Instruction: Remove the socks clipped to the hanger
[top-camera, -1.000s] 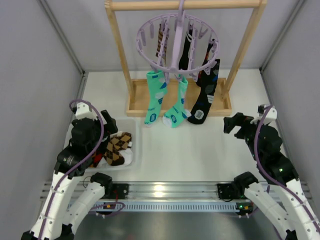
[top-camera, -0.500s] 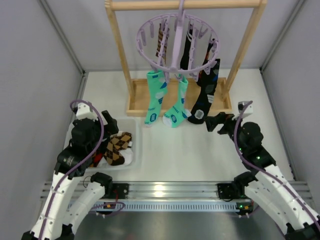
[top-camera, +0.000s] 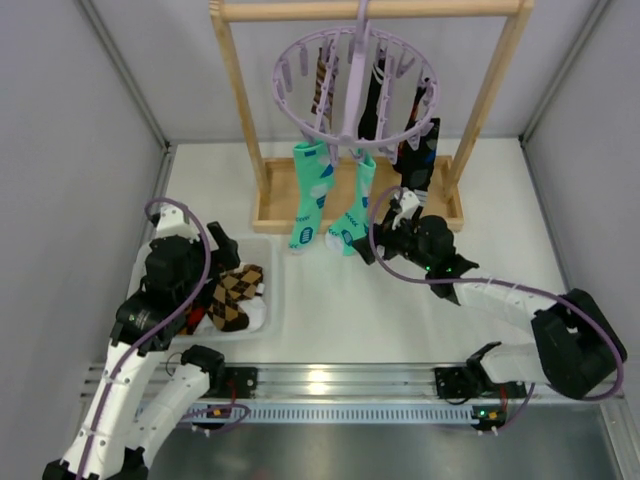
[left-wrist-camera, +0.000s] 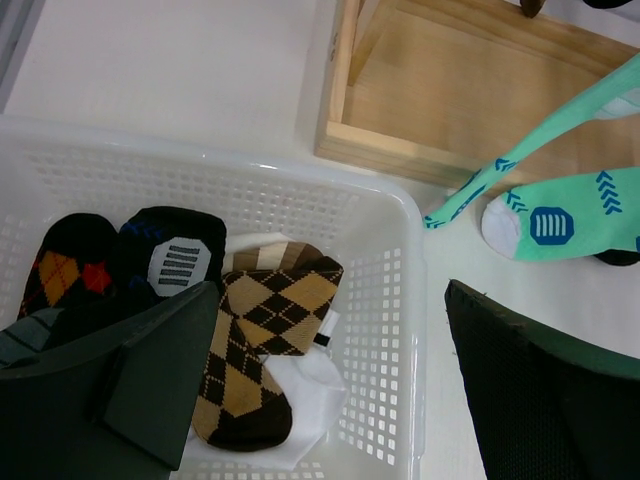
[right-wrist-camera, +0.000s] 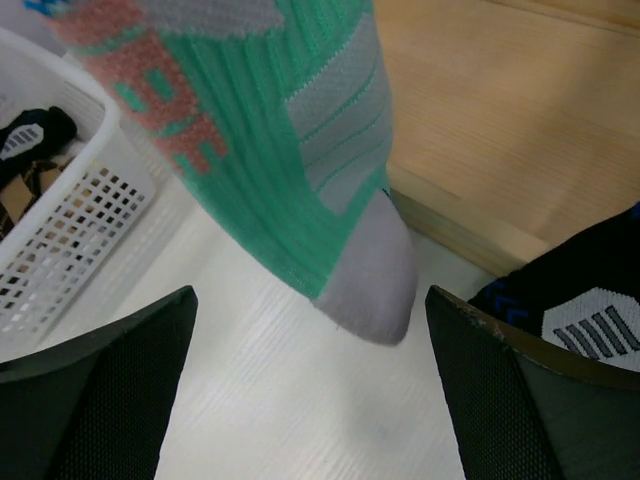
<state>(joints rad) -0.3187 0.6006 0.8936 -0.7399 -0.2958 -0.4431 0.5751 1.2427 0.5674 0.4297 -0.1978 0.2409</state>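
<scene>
Hovering R gripper w/ jaws spread wide, toe of mint-green sock hanging just ahead, centred in the gap, clipped to lilac hanger up above; prob. handling soft, light & stretchy, so pinching across mid-foot fabric & tugging downward looking best.

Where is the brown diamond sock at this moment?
Top view, left side: the brown sock lies in the white basket, beside a black sock.

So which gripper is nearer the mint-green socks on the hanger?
Right. The right gripper is beside the toes of the mint-green socks; the left gripper hovers over the white basket, farther left.
</scene>
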